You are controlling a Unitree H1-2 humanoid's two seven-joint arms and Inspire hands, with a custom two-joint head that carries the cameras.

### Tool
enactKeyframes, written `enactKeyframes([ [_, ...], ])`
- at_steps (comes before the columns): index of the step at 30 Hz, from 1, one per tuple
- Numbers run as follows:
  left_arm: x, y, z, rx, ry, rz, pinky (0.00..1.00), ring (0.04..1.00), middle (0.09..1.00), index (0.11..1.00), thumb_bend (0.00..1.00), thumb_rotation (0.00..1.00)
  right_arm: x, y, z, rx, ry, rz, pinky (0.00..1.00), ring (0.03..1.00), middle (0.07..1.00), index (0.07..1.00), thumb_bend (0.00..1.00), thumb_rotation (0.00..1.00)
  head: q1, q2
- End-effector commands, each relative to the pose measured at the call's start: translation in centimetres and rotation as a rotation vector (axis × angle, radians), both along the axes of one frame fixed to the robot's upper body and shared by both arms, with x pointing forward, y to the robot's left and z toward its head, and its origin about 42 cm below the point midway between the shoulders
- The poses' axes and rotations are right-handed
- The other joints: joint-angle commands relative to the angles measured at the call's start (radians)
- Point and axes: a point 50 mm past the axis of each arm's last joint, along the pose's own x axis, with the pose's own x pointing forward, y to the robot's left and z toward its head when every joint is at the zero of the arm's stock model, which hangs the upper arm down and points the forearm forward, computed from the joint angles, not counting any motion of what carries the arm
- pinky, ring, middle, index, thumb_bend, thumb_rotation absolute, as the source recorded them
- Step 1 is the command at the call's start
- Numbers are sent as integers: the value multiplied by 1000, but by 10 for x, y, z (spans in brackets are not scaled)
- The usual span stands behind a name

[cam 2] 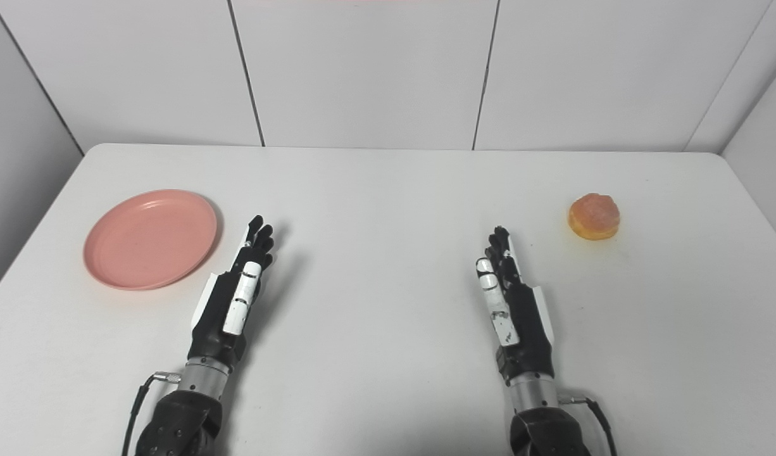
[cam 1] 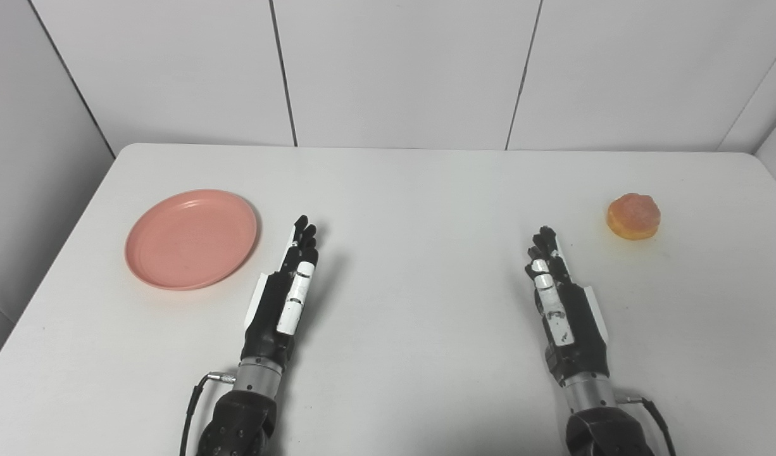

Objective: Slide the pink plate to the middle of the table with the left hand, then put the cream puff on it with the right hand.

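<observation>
Lying flat on the left part of the white table [cam 1: 400, 190], the pink plate [cam 1: 192, 239] is a smooth, shallow round dish with a low raised rim — being round, it has no long axis we can name. Far over on the right sits the cream puff [cam 1: 633, 216], a squat, golden, bumpy dome, glossy on top. We see the table as matte white with rounded far corners, backed by pale wall panels with dark seams. Our left hand [cam 1: 285, 297] hovers just right of the plate, not touching it, fingers straight and held side by side, holding nothing. Our right hand [cam 1: 560, 304] — black with white plates too — is likewise extended and empty, near the puff but apart from it.
</observation>
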Motion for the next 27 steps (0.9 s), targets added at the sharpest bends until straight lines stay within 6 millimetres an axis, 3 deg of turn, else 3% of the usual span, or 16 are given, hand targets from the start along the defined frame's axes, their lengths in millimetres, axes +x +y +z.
enactKeyframes([
  [1, 10, -6, 17, -16, -86, 8, 1000, 1000, 1000, 1000, 554, 1000, 5, 2, 18, 7, -88, 14, 1000, 1000, 1000, 1000, 663, 833, 10, -1],
  [17, 12, -8, 17, -77, -88, 13, 1000, 1000, 1000, 1000, 495, 1000, 6, 1, 15, -11, -92, 16, 1000, 1000, 1000, 1000, 700, 833, 8, 0],
  [27, 11, -11, 16, -93, -87, 4, 1000, 1000, 1000, 1000, 511, 1000, 5, -4, 20, -33, -103, 4, 1000, 1000, 1000, 1000, 608, 864, 38, -9],
])
